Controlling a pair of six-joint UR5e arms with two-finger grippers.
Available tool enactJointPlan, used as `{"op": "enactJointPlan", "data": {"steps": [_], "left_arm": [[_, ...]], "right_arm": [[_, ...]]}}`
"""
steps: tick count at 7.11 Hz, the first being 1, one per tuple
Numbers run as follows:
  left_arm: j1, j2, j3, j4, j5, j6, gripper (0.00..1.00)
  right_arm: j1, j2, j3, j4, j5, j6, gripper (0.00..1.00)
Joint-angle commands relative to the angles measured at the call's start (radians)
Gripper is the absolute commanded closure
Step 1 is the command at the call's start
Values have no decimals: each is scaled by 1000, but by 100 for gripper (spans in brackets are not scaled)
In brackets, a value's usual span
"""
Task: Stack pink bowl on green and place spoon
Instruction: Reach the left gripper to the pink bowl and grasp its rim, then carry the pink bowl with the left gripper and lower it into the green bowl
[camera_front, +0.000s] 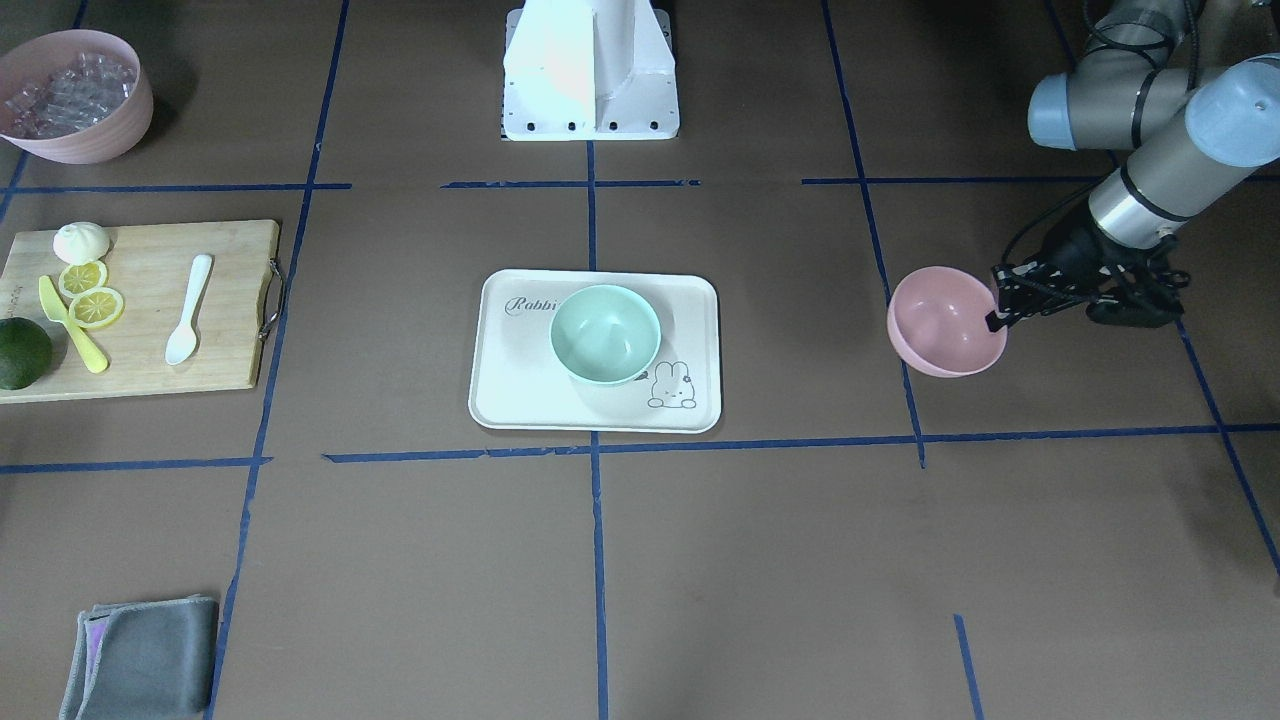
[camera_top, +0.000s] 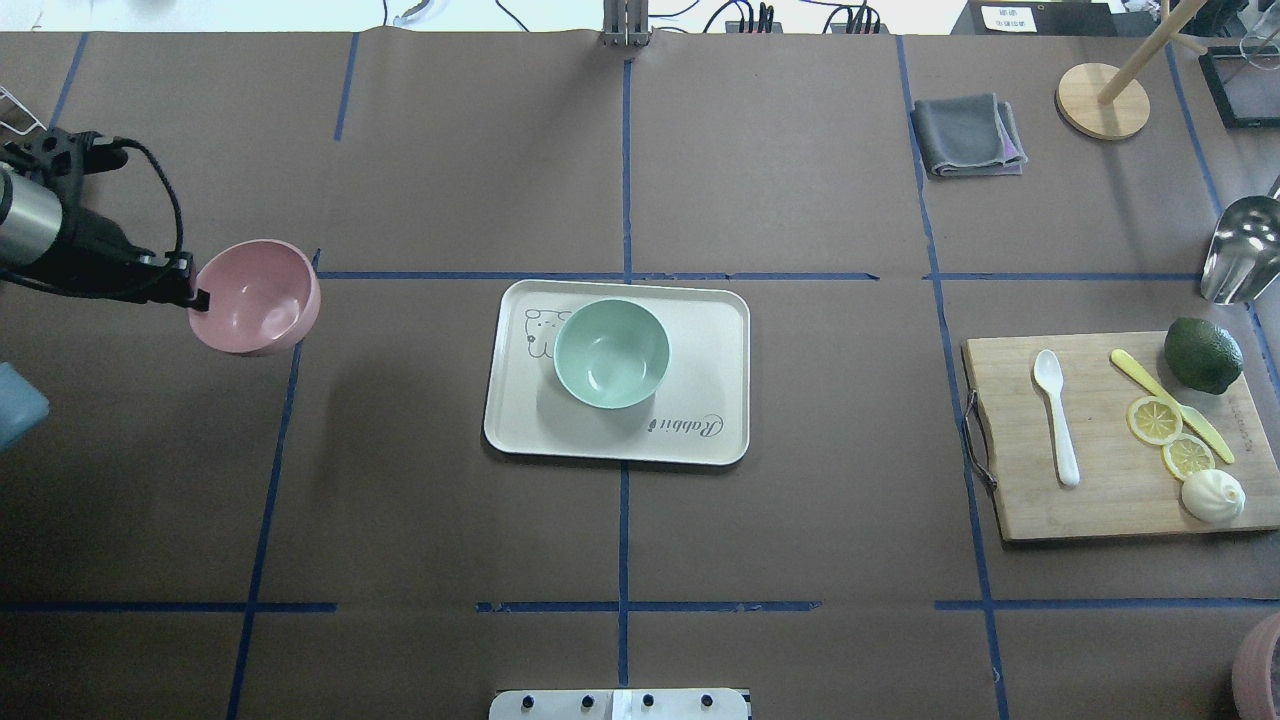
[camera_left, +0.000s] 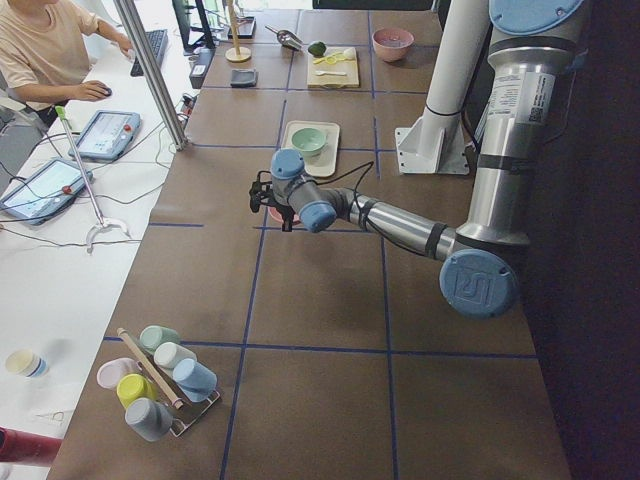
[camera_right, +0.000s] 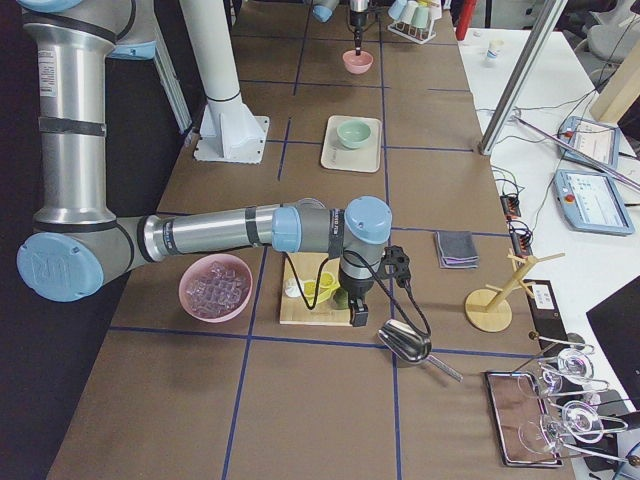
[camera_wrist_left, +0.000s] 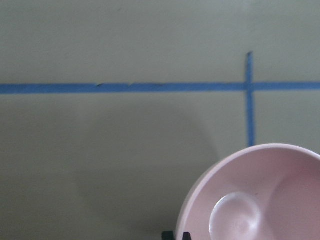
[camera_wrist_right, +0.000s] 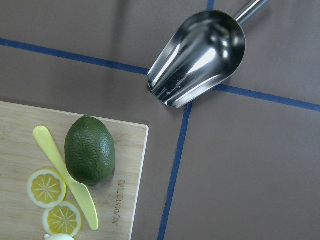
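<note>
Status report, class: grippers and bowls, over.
Left gripper clamped on pink bowl rim. Right gripper at cutting board, open. Green bowl empty on tray.

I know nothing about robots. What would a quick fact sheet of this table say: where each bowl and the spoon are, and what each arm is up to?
pink bowl: tilted, held by its rim, well away from the tray
left gripper: shut on the pink bowl's rim
green bowl: empty, upright on the tray
spoon: lying on the cutting board, untouched
right gripper: over the cutting board's end near the avocado; it is open
stacking: not yet done
</note>
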Motion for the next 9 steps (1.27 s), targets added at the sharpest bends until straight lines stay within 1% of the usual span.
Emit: {"op": "enactJointPlan", "data": {"steps": [1,2,4,5,6,7,9], "left_arm": [[111,-194,-1,57,90,-212,100],[219,-270,22,71,184,-309,100],[328,-444,24,286,276,-362,100],[379,-475,34,290,318,-408,100],[387,-496,60,290,333,-410,100],[387,-501,85,289,334,-408,100],[407,-504,99,289,334,-408,100]], "right_arm": [[0,0,0,0,0,-1,0],[0,2,0,0,0,-1,0],[0,0,-1,0,0,1,0],[0,0,-1,0,2,-1,0],[0,0,-3,0,0,-1,0],[0,0,-4,0,0,-1,0],[0,2,-4,0,0,-1,0]]}}
